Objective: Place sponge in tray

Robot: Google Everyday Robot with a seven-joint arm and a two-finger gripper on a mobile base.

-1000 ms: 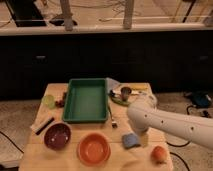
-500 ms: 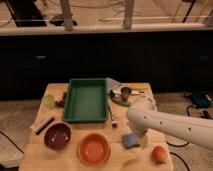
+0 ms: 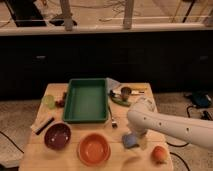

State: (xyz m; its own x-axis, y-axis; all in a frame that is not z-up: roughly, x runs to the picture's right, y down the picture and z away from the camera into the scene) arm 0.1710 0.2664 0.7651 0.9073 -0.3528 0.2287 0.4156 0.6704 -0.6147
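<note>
Your gripper point(image 3: 134, 131) hangs with jaws spread just above the sponge point(image 3: 131, 142). The sponge lies on the table point(image 3: 45, 156) off the tray's point(image 3: 85, 120) near right corner. Tray floor bare green.

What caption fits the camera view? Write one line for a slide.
Open gripper hovers over the blue-grey sponge, front right of the empty green tray, beside the orange bowl.

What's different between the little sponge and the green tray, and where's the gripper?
The sponge is small, blue-grey and squarish; the tray is large, green and oblong with a raised rim. The sponge lies near the front of the table; the tray sits further back. Both rest flat on it. The gripper hovers right over the sponge.
</note>
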